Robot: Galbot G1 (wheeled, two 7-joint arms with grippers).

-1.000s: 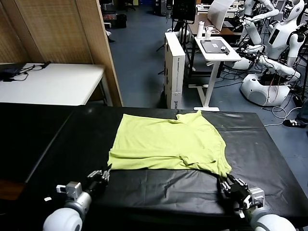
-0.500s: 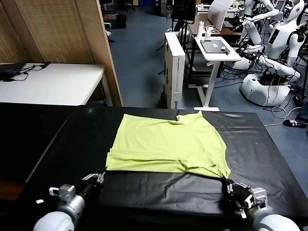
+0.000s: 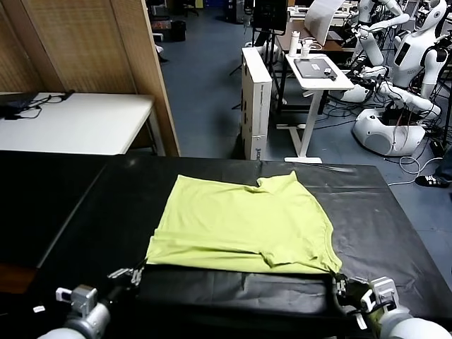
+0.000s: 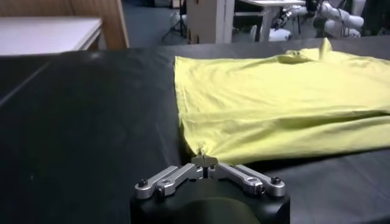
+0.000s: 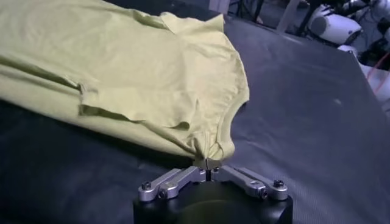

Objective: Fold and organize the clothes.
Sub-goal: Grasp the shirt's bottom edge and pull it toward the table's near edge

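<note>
T-shirt cropped, white table cropped

left claw: silver links, black screws, black base | right claw: same

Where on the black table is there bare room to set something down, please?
Bare black table lies left of the lime yellow-green cotton T-shirt, and right of it toward the edge. The near strip is crowded: left gripper and right gripper pinch its corners.
</note>
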